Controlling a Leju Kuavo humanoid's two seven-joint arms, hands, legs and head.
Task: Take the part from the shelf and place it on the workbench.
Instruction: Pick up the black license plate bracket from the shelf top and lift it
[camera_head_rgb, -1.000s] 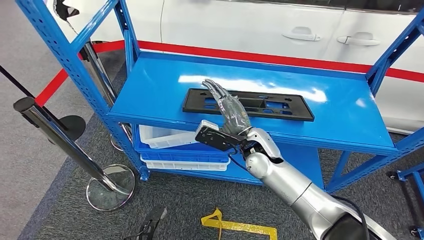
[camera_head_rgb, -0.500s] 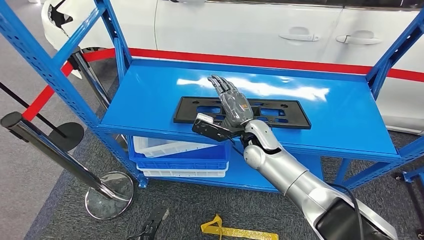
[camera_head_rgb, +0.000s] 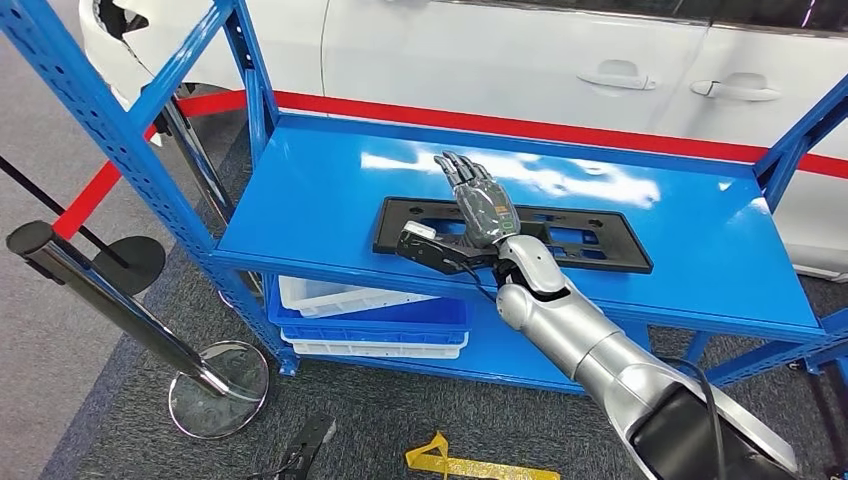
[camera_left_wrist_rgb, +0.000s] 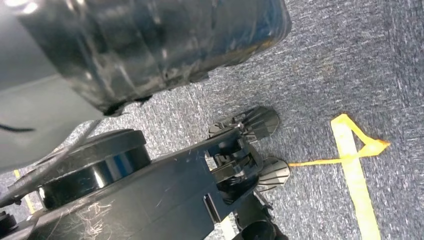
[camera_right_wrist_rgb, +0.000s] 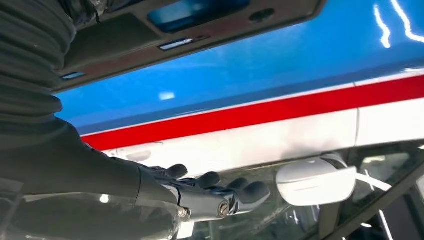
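Head view: the right robot hand hovers flat, fingers spread and holding nothing, over the long black plastic cut-out panel lying on the blue metal shelf. The panel looks light, stiff and smooth (probably slippery); its near long edge or a cut-out seems the best hold.

A car workshop or factory floor: a blue steel shelf rack stands beside a white car, with grey carpet, yellow floor tape and a barrier post.
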